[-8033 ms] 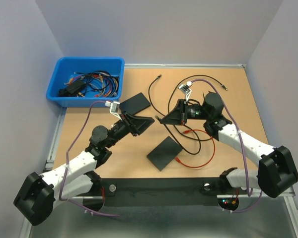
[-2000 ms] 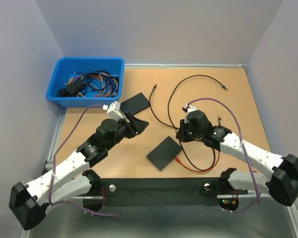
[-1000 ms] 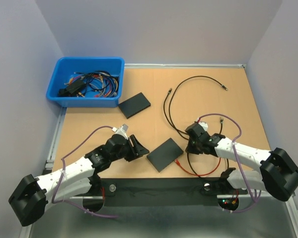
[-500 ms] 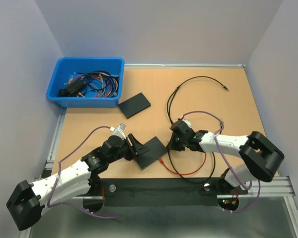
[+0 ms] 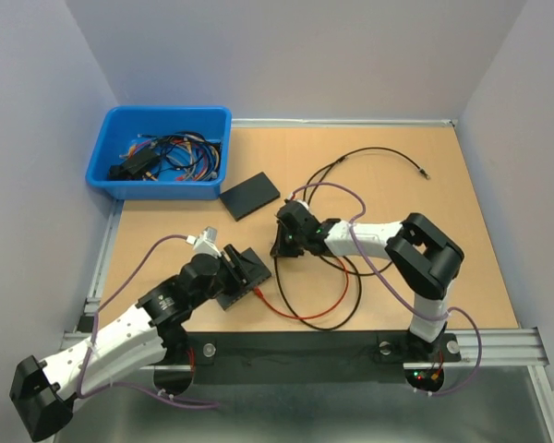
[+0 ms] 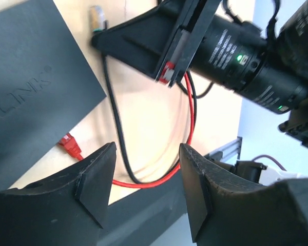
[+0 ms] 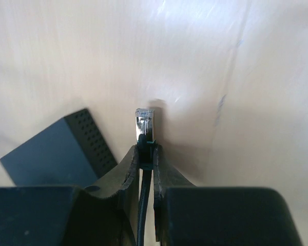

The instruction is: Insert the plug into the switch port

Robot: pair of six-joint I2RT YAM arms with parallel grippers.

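The switch (image 5: 243,280) is a flat black box lying at the near left; its perforated side (image 7: 95,143) faces my right gripper. My right gripper (image 5: 279,247) is shut on the plug (image 7: 145,122), a clear connector on a black cable (image 5: 307,194), held just right of the switch and apart from it. In the left wrist view the plug (image 6: 96,17) points past the switch's edge. My left gripper (image 6: 148,148) is open at the switch's near edge, with nothing between its fingers. The port does not show.
A red cable (image 5: 309,309) loops over the table near the front rail, its red plug (image 6: 71,146) beside the switch. A second black box (image 5: 249,196) lies further back. A blue bin (image 5: 120,175) of cables stands at the back left.
The switch has slid left with my left gripper. My right gripper has carried the plug left and further back, following the switch.
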